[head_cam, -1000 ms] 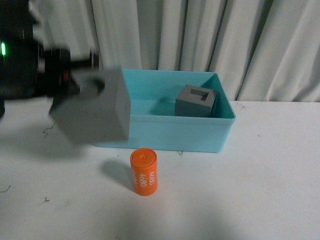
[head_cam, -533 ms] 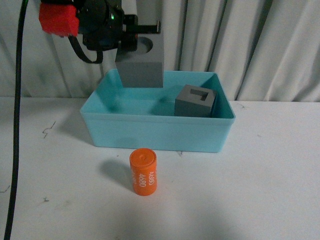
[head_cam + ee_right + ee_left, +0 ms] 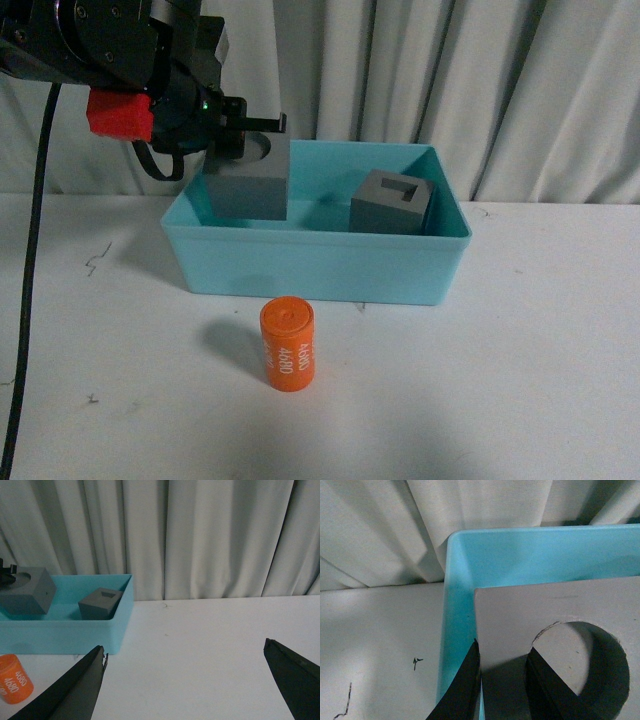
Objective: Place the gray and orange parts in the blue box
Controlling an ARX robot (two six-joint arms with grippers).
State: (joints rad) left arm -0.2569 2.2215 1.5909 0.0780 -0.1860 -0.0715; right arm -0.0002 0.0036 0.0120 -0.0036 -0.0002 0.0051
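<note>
My left gripper is shut on the gray cube with the round hole and holds it low over the left part of the blue box. In the left wrist view one finger sits inside the hole and one outside the cube's wall, above the box's corner. The gray cube with the rectangular hole rests inside the box at the right. The orange cylinder stands on the table in front of the box. My right gripper is open and empty over bare table.
White curtains hang close behind the box. A black cable hangs down at the left edge. The white table stretches to the right of the box and the cylinder.
My left gripper has swung the round-hole cube from close in front at the left, up over the box's back, and now lower into its left part. The rest is unmoved.
</note>
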